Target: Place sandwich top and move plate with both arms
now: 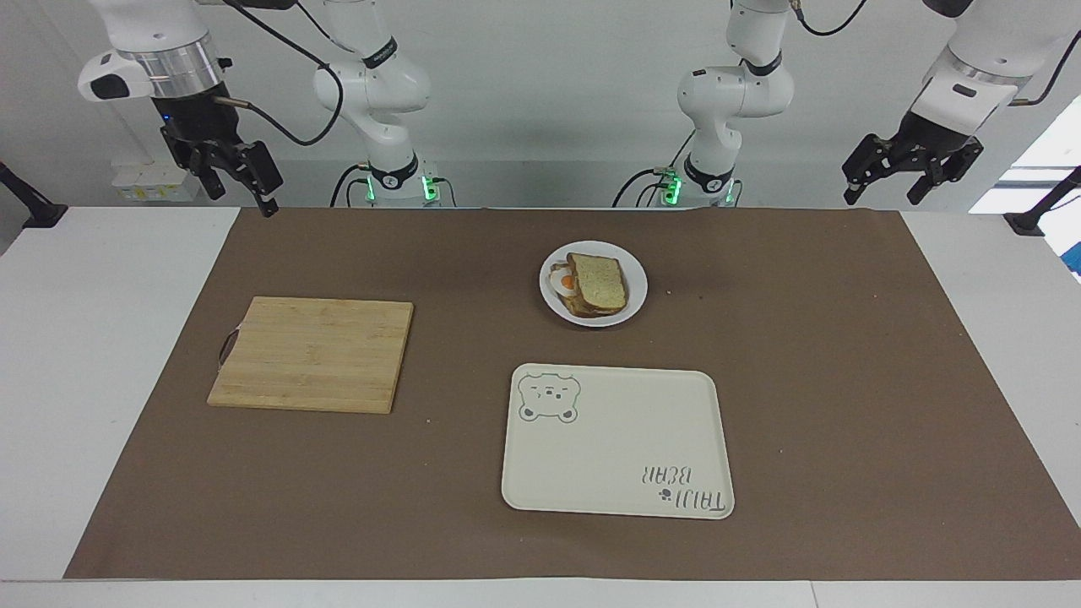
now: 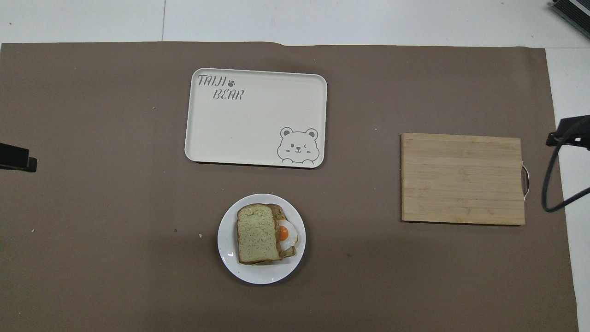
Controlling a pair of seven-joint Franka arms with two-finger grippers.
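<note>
Even, diffuse overhead light fills the scene, leaving only soft, faint shadows on the brown mat (image 1: 760, 380) around the plate (image 1: 633, 291) and the tray (image 1: 616, 498). A bright, washed-out patch glows at the facing view's edge by the left arm's end. Both views are sharp, with a mild sheen on the plate's rim.

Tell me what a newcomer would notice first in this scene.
Probably the egg sandwich on the white plate, mid-table and nearest the robots, with the sandwich top already on it. Next, the cream bear tray, farther from the robots, and the bamboo cutting board toward the right arm's end. Both arms wait, claws raised and open: left claw, right claw.
</note>
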